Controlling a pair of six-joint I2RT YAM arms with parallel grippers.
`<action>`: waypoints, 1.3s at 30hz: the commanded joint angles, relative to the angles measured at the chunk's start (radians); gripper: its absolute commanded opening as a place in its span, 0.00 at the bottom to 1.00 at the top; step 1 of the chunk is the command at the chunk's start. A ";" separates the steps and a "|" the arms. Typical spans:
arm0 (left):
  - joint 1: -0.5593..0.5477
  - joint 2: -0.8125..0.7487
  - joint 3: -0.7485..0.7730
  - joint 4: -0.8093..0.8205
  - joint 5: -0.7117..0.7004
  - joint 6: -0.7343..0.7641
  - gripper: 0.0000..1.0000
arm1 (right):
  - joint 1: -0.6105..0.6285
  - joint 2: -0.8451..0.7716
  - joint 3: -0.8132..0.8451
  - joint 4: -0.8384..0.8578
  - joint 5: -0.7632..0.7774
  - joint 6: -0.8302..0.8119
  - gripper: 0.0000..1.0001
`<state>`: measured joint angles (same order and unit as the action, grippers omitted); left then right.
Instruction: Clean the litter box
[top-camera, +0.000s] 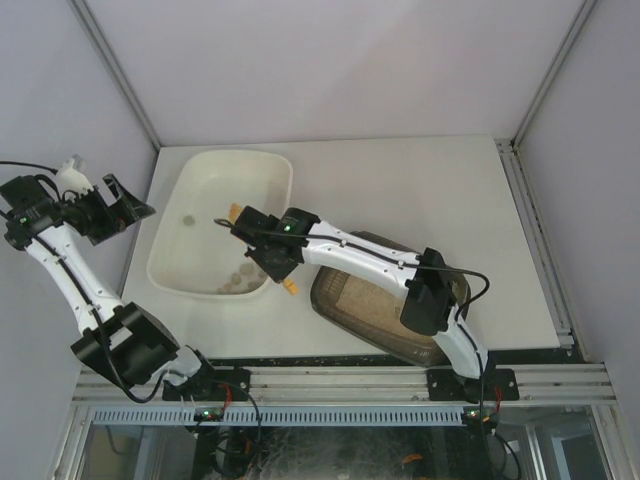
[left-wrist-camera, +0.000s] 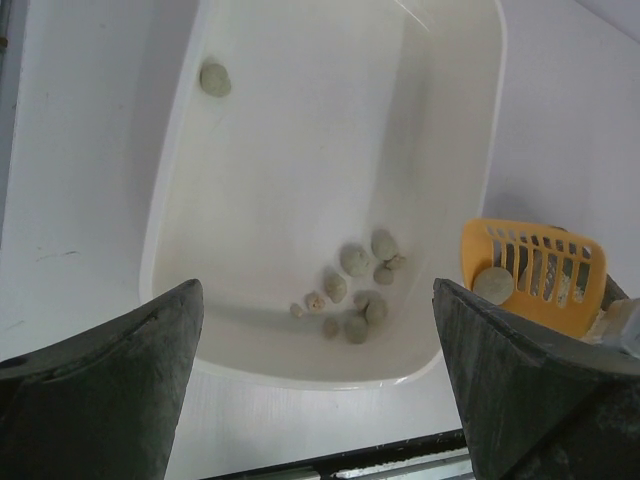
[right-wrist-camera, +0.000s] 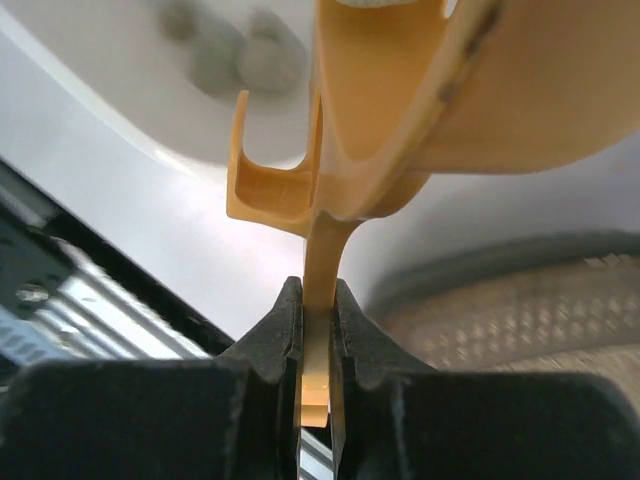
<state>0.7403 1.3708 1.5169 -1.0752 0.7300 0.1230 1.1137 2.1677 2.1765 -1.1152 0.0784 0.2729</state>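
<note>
The dark grey-brown litter box (top-camera: 372, 305) with beige litter sits at the front right of the table, partly under my right arm; it also shows in the right wrist view (right-wrist-camera: 520, 315). My right gripper (top-camera: 268, 252) (right-wrist-camera: 318, 335) is shut on the handle of an orange slotted scoop (right-wrist-camera: 420, 100) (left-wrist-camera: 535, 272). The scoop is held over the near right edge of the cream-white tub (top-camera: 195, 265) and carries one grey clump (left-wrist-camera: 493, 285). Several grey clumps (left-wrist-camera: 355, 290) lie in the tub. My left gripper (top-camera: 112, 207) (left-wrist-camera: 315, 400) is open and empty, raised left of the tub.
One lone clump (left-wrist-camera: 214, 79) lies by the tub's left side. The white table (top-camera: 420, 190) is bounded by metal frame posts and grey walls. A silver-grey rail (top-camera: 340, 380) runs along the near edge.
</note>
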 joint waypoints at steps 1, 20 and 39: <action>0.003 -0.027 -0.018 0.033 0.048 0.000 1.00 | 0.046 0.016 0.022 -0.180 0.292 -0.110 0.00; 0.002 0.002 -0.062 0.048 0.096 0.016 1.00 | 0.158 0.030 -0.098 -0.038 0.645 -0.292 0.00; -0.029 0.009 -0.112 0.060 0.147 0.059 1.00 | -0.017 -0.606 -0.711 -0.040 0.113 -0.301 0.00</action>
<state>0.7284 1.3823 1.4315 -1.0485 0.8402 0.1539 1.1351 1.6424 1.5780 -1.0660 0.3626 -0.0444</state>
